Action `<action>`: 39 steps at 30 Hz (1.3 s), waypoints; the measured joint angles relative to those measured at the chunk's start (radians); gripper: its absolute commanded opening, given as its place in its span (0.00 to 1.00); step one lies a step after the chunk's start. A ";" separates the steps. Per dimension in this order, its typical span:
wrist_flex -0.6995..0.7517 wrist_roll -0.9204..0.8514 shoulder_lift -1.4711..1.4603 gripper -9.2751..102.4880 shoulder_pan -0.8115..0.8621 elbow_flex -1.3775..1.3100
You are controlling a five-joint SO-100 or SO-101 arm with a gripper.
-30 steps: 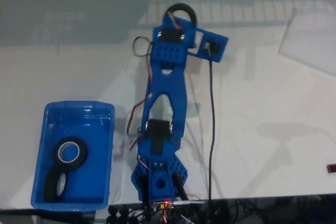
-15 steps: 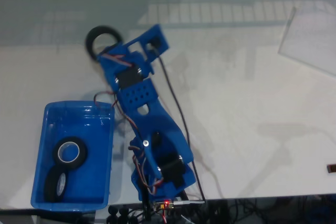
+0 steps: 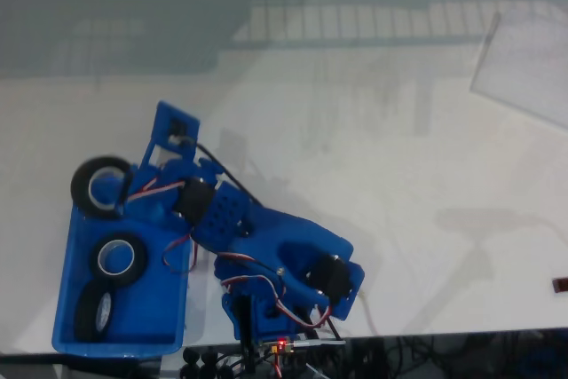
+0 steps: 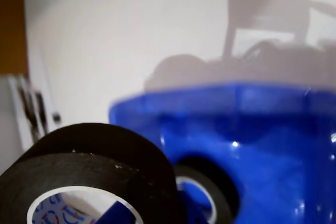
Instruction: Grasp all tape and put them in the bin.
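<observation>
fixed view, looking down: your blue arm [image 3: 266, 237] is folded to the left from its base at the bottom edge of the white table [image 3: 426, 166], and its gripper [image 3: 120, 193] sits over the far left corner of the bin [image 3: 177, 308]. you have a black tape roll [image 3: 99, 185] at the gripper's end, straddling the bin's far rim, partly over the bin and partly over the table beyond it. the claw looks clenched on that roll, though the fingers themselves are hard to make out from above.

inside the bin you can see two more rolls: one lying flat near the middle [image 3: 122, 257], its pale core facing up, and another [image 3: 93, 312] leaning tilted just beside it, toward the near left corner. the two look to be touching or nearly so.

a black cable [image 3: 226, 172] runs from the camera mount on the wrist back along the arm, and red and white wires loop near the base. a clear sheet [image 3: 524, 68] lies at the table's far right.

in the wrist view, the held roll [image 4: 100, 177] fills the lower left, blurred and very close, its whitish core with coloured print showing. past it you see the glossy blue bin wall [image 4: 252, 129] and one roll resting inside [image 4: 210, 187].
</observation>
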 measured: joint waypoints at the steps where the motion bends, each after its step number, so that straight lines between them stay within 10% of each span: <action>1: 0.000 0.000 0.012 0.08 -0.026 0.018; 16: 0.006 0.000 0.063 0.09 -0.140 0.067; 27: 0.032 0.049 0.123 0.37 -0.114 0.067; 39: 0.005 0.091 0.140 0.39 -0.051 0.067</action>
